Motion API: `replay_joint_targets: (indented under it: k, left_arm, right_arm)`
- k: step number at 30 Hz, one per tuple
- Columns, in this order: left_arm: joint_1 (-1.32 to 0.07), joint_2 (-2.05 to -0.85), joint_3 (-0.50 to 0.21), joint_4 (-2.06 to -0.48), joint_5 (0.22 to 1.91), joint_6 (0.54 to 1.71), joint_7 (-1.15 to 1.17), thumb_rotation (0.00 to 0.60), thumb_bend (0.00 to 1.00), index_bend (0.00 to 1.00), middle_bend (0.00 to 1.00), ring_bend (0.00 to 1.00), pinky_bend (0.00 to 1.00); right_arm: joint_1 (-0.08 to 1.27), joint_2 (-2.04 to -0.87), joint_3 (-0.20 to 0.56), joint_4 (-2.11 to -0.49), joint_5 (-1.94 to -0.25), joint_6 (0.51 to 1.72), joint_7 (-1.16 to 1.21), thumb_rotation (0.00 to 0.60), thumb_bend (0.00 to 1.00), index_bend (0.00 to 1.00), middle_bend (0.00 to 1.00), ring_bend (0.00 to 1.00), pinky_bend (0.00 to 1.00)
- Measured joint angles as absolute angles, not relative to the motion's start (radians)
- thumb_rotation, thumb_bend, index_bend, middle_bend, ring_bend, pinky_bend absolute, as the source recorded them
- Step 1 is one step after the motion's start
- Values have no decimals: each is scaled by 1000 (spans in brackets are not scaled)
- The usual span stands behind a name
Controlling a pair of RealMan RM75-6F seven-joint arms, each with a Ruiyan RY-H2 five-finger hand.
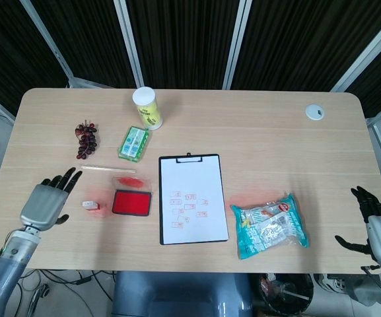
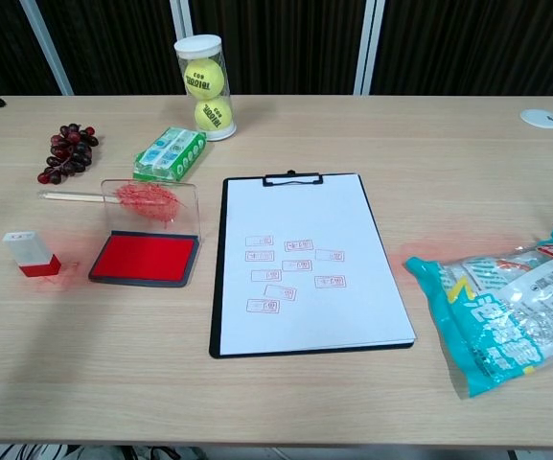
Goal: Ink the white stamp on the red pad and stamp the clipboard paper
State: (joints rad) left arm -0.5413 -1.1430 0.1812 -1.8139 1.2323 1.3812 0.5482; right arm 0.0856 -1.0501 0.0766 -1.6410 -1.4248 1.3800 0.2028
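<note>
Your left hand (image 1: 46, 201) hovers empty, fingers spread. The white stamp (image 1: 90, 205) stands just beside it, not touching, on the tabletop (image 1: 256, 132) left of the red pad (image 1: 132, 203).

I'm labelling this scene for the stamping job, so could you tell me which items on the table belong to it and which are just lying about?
For the job: white stamp, red pad, clipboard paper.

Lying about: grapes, tennis ball tube, green packet, chopsticks, snack bag, white disc.
</note>
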Motion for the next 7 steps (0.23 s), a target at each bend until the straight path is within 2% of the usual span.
replay_joint_targets:
  k: [7]
  left_arm:
    - [-365,-1144,219,-1751,1394,1549,338,600,40,0,0,0,57]
  right_arm:
    - [82,-1069,76,-1625,-1440,1409,149,600,212,55,0,0,140]
